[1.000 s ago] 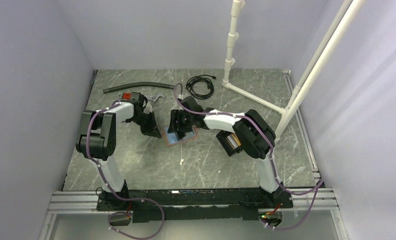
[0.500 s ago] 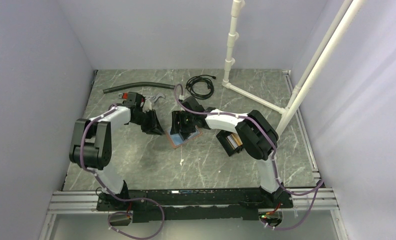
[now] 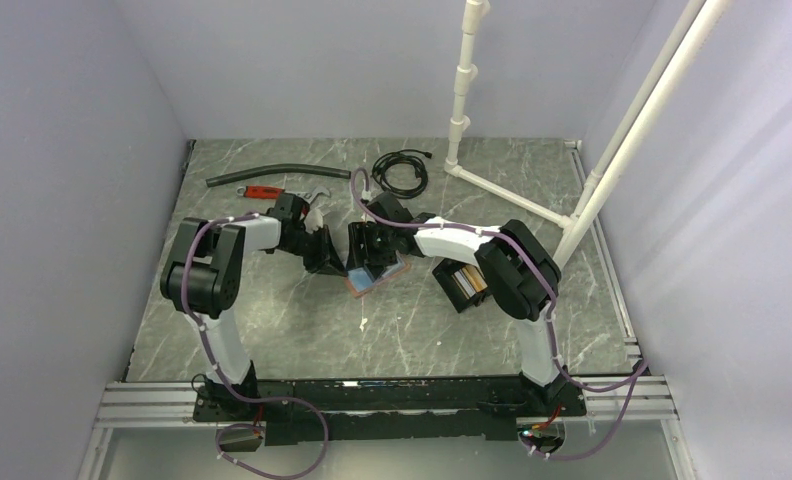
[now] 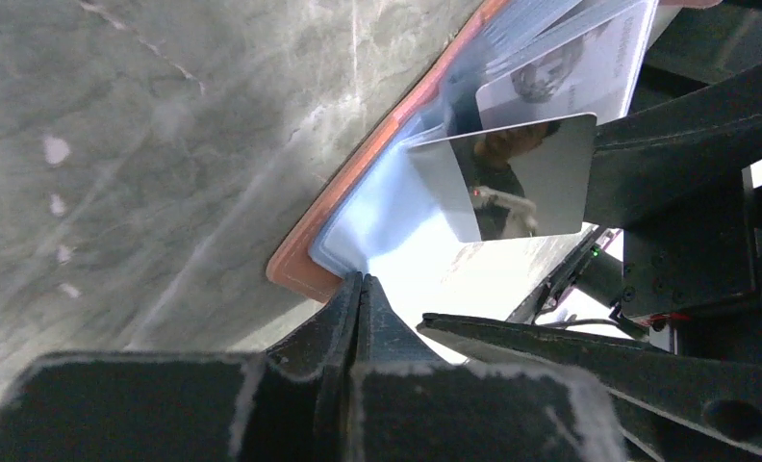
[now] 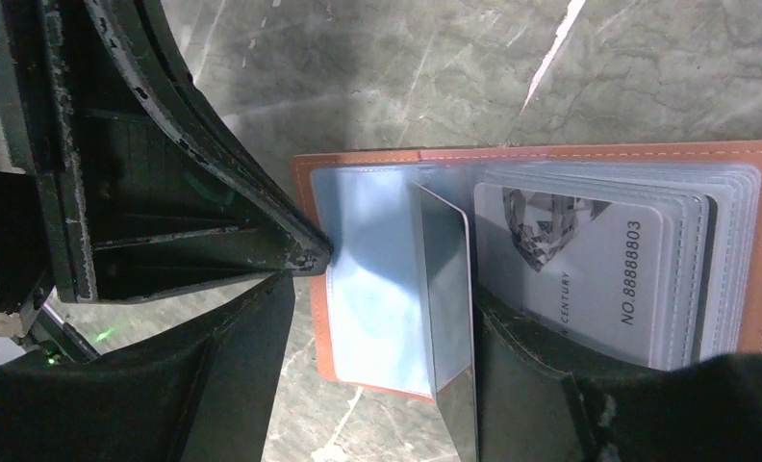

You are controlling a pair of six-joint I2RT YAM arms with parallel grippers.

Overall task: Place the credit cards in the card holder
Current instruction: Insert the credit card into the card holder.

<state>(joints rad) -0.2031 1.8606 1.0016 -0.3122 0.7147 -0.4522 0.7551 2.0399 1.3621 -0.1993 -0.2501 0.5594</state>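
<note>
A tan-brown leather wallet lies open on the table, its clear sleeves showing. One sleeve holds a grey-white card. A mirror-silver card stands on edge in the open sleeve, against my right gripper's right finger; it also shows in the left wrist view. My right gripper is open over the wallet. My left gripper is shut, and its tip touches the sleeve's left edge. The black card holder stands by the right arm with gold and brown cards in it.
A black hose and a red-handled wrench with a silvery head lie at the back left. A coiled black cable and a white pipe frame stand at the back right.
My left gripper has moved right to the wallet's left edge. The wallet has turned a little under my right gripper.
</note>
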